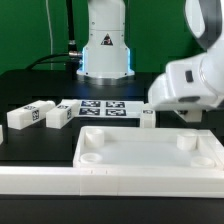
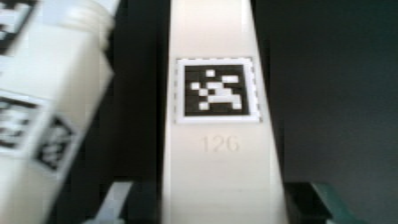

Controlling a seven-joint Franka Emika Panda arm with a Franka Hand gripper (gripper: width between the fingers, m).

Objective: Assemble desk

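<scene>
Black tabletop (image 1: pixel 30 150) is pretty crowded: big white desk panel (image 1: pixel 150 150) up front, a few tagged legs (image 1: pixel 60 114) lying toward the exterior view's left, the marker board (image 1: pixel 105 106) flat behind, and a long white rail (image 1: pixel 40 182) along the near edge.

A white square leg (image 2: pixel 217 160) runs lengthwise through the middle of the frame over the dark table (image 2: pixel 338 100). It carries a black-and-white tag (image 2: pixel 217 90) with faint digits beside it. The gripper (image 2: pixel 217 205) straddles this leg, its fingers (image 2: pixel 118 200) closed on either side. A second white leg (image 2: pixel 54 80), also tagged, lies just beside the first at a slight angle.
</scene>
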